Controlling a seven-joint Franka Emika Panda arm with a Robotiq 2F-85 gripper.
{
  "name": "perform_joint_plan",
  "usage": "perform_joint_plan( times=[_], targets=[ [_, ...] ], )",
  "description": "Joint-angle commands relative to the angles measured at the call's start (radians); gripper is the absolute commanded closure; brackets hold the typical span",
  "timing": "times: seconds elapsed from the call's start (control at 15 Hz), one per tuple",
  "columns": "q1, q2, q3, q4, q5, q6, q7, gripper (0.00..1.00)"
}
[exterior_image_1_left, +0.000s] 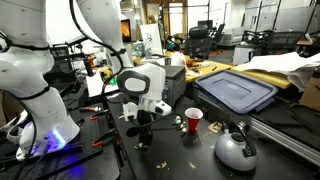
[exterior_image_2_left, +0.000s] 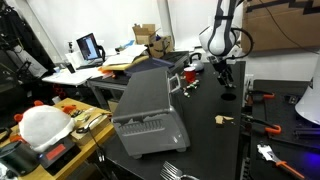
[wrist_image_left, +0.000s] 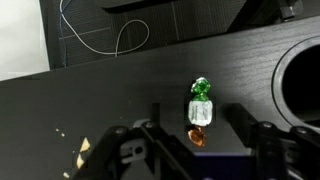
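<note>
Green-white-orange piece (wrist_image_left: 200, 111), black table (wrist_image_left: 110, 95)

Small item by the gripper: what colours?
The small item is green, whitish and orange, clearest in the wrist view.

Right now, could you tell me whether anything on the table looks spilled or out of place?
Yes: tan crumbs lie scattered on the black tabletop, like a small spill. A tiny green-topped piece lies loose nearby; what it is I cannot tell.
</note>
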Motion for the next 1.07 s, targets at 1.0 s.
perform_joint_plan(
  times=[1.0],
  targets=[
    [0.171,-0.29,0.037,-0.011,-0.071,-0.195,0.115,0.93]
  ],
)
